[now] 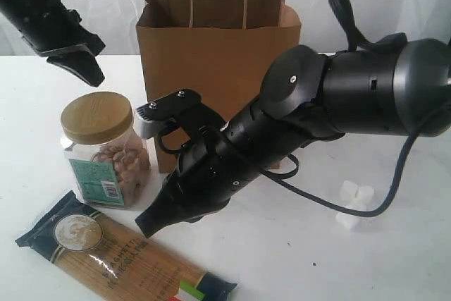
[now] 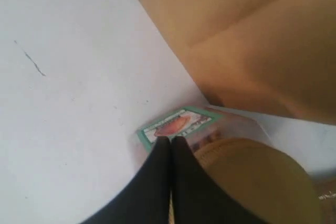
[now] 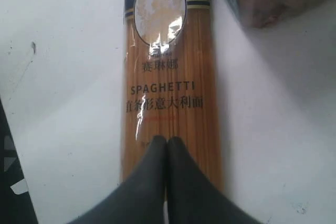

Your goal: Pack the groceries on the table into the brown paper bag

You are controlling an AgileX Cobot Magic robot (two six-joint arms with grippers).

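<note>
The brown paper bag (image 1: 218,47) stands upright at the back of the table (image 1: 394,244). A clear nut jar (image 1: 104,149) with a tan lid sits to its left. The spaghetti packet (image 1: 123,259) lies flat at the front left. White marshmallows (image 1: 354,202) lie at the right. My left gripper (image 1: 93,75) hangs shut and empty just above the jar's lid (image 2: 257,179). My right gripper (image 1: 146,227) is shut and empty, pointing down over the spaghetti packet (image 3: 168,77); it does not touch it.
The right arm (image 1: 352,96) stretches across the front of the bag and hides its lower part. Its black cable (image 1: 394,181) hangs in the air in front of the marshmallows. Bare white tabletop lies at the front right.
</note>
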